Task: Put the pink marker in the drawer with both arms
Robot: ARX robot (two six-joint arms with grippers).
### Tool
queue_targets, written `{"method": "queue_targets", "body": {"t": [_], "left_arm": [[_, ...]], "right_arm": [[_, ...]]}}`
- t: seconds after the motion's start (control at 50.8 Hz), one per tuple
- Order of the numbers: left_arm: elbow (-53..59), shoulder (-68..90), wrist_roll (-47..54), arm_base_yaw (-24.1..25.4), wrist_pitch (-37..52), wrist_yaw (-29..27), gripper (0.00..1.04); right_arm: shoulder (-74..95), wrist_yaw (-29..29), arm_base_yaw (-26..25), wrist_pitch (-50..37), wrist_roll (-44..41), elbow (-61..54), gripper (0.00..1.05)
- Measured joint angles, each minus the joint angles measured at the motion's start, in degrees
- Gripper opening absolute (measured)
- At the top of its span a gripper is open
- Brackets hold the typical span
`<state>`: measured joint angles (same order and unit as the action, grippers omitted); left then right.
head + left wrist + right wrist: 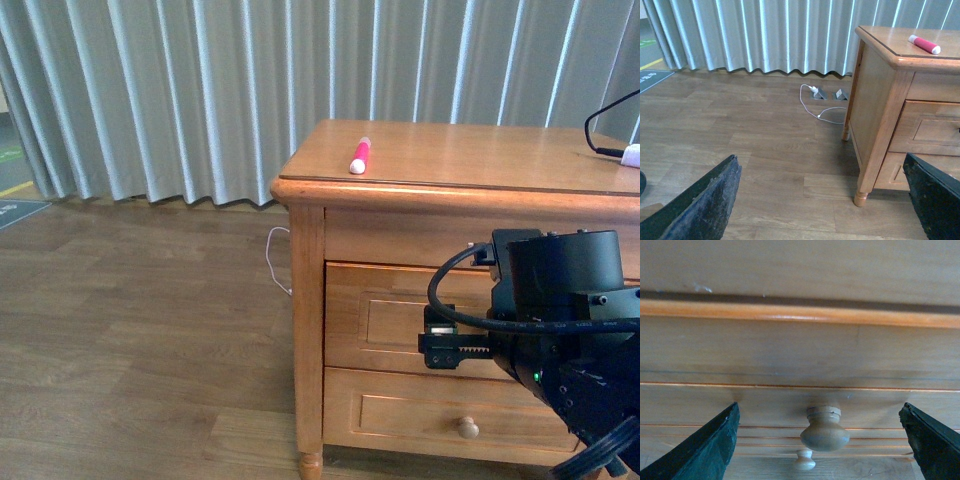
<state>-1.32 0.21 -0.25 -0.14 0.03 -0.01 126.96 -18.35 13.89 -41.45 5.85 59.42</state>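
Pink marker point(359, 156) lay flat on the wooden tabletop point(480, 150), near the front left corner, white cap toward the front edge. Nothing touched it.

Top drawer point(385, 318) was shut, front flush with the cabinet frame. Lower drawer point(400, 415) was also shut, its round knob point(467, 428) in plain view.

Right arm point(560, 300) stood low in front of the cabinet, level with the top drawer and covering much of its front. Right jaws were spread wide and empty; in the right wrist view the top drawer's knob point(824, 429) sat centred between the two fingers point(700, 450), both clear of it.

Left jaws were likewise wide apart and holding nothing, fingers point(700, 205) above bare wood floor point(740, 125), well off to the cabinet's left side. A white cable point(815, 107) lay on the floor by the curtain point(765, 35).
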Motion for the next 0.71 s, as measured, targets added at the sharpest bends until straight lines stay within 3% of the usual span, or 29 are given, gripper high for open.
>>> {"method": "queue_targets", "body": {"t": [0.394, 0.709], "left_arm": [[0.0, 0.0, 0.0, 0.0, 0.0, 0.0, 0.98], [0.0, 0.0, 0.0, 0.0, 0.0, 0.0, 0.98]], "right_arm": [[2.1, 0.0, -0.4, -2.3, -0.7, 0.4, 0.94], [2.1, 0.3, -0.7, -2.0, -0.8, 0.4, 0.47]]}}
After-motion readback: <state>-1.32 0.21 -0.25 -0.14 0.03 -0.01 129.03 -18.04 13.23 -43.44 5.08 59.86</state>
